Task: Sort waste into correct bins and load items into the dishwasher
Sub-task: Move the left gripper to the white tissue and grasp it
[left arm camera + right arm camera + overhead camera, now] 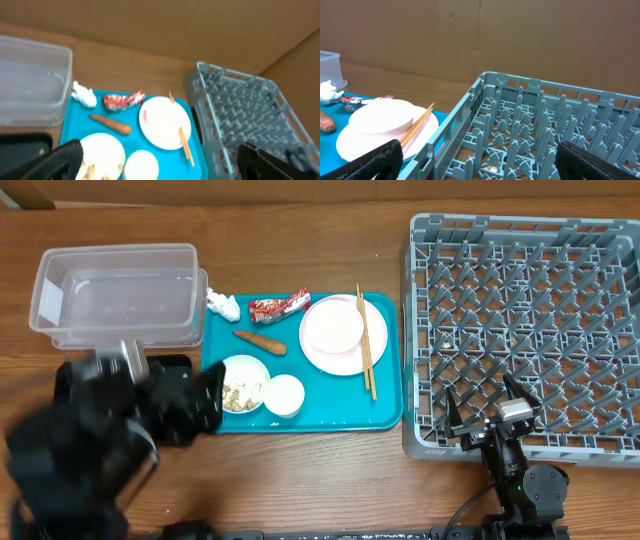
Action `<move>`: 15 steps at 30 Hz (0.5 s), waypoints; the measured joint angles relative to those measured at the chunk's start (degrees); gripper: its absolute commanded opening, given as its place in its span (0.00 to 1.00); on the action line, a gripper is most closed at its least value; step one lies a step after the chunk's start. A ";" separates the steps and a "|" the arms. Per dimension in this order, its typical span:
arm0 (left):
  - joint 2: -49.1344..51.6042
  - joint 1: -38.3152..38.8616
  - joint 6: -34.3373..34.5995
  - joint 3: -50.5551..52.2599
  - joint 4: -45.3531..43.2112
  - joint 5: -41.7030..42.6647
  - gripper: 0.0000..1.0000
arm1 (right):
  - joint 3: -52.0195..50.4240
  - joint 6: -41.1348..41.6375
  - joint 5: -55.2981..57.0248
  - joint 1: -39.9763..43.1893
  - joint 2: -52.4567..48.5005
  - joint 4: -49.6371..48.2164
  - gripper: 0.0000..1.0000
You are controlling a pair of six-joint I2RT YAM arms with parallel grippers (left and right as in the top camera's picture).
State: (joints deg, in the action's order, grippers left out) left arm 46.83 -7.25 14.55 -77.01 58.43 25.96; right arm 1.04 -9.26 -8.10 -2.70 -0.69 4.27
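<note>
Wooden surface (pixel 300 480) backed by plain brown cardboard, pictured with sorting seemingly not yet begun. Gathered on a teal tray (pixel 320 408) at centre: crumpled white tissue (pixel 222 305) at the far-left corner, red snack wrapper (pixel 278 307) just beside it, carrot piece (pixel 260 341) nearer the middle, pale-pink plate (pixel 335 332) with wooden chopsticks (pixel 365 355) laid across its right rim, and a white bowl (pixel 250 363) of beige scraps (pixel 240 392) touching a small empty white cup (pixel 284 395). Set just left of the tray: clear tub (pixel 115 290), nothing visible inside. Set to the right: grey dish rack (pixel 520 330), pegs bare. Caught blurred over the tray's near-left corner: left pincer (pixel 205 395), shown by its wrist camera spread wide and holding nothing. Parked over the rack's near-left edge: right pincer (pixel 487 408), likewise wide open and empty. Judged the step in hand: a first reach for waste by the left arm, with the tissue and wrapper closest to the tub. Needed for a clean pick: a descent from straight above, jaws placed astride the tissue and not the tray's raised lip; a gentle close, soft paper offering little resistance; a lift high enough to clear the tub's wall before release. Best kept wide of: the scraps bowl and cup, sitting right under the arm and easily knocked. Harder prospect judged to be the crinkled wrapper, flat, slippery and likely to slide unless pinched at a raised fold.
</note>
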 measured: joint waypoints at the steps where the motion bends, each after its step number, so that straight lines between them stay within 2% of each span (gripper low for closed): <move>1: 5.01 -0.02 -0.04 -5.40 4.07 1.22 1.00 | 0.00 0.00 0.02 0.00 0.00 -0.02 1.00; 2: 8.79 -0.02 -0.02 -9.68 6.93 2.80 1.00 | 0.00 0.00 0.02 0.00 0.00 0.02 1.00; 5: 20.04 0.00 -0.15 -19.47 7.78 8.48 1.00 | 0.00 0.00 0.02 0.00 0.02 0.02 1.00; 6: 22.05 0.00 -0.13 -20.41 7.56 9.27 0.91 | 0.00 -0.02 0.02 0.00 0.00 0.07 1.00; 7: 24.30 0.00 -0.13 -21.00 7.19 10.14 0.70 | 0.00 -0.02 0.00 0.00 0.00 0.02 1.00; 10: 30.32 0.31 1.51 -21.27 7.06 11.87 0.39 | 0.00 0.00 0.02 -0.02 0.00 0.04 1.00; 13: 36.11 3.82 5.01 -21.29 8.39 8.39 0.38 | 0.00 0.00 0.04 0.00 0.00 0.04 1.00; 15: 38.95 8.68 8.68 -21.29 8.66 1.53 0.38 | 0.00 0.02 0.00 0.00 0.00 0.02 1.00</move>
State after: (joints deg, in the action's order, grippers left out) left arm 85.78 1.43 23.22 -98.30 67.09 27.49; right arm 1.04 -9.23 -8.10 -2.70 -0.69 4.29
